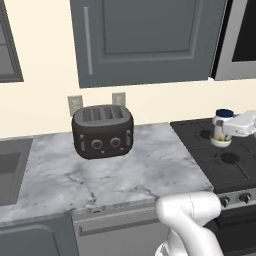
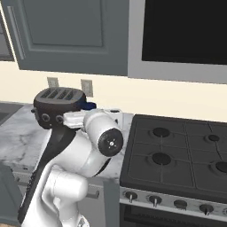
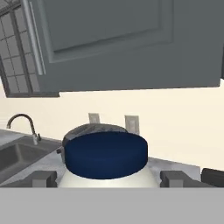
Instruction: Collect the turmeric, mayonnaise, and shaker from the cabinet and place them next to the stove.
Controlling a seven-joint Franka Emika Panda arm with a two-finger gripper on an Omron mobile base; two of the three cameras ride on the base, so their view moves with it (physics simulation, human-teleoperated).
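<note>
The mayonnaise (image 3: 105, 153), a white jar with a blue lid, sits between my two fingertips (image 3: 43, 178) and looks held clear of the surface. In the left base view the mayonnaise (image 1: 220, 134) hangs over the left edge of the black stove (image 1: 230, 170), with my gripper (image 1: 226, 129) shut around it from the right. Its blue lid (image 2: 90, 105) peeks out behind my arm. The dark grey cabinet (image 1: 145, 40) above has its doors shut. The turmeric and the shaker are out of view.
A black four-slot toaster (image 1: 102, 131) stands on the marble counter (image 1: 115, 175) left of the stove. A sink with a curved tap (image 3: 19, 127) lies further left. A microwave (image 2: 186, 31) hangs above the cooktop (image 2: 177, 150).
</note>
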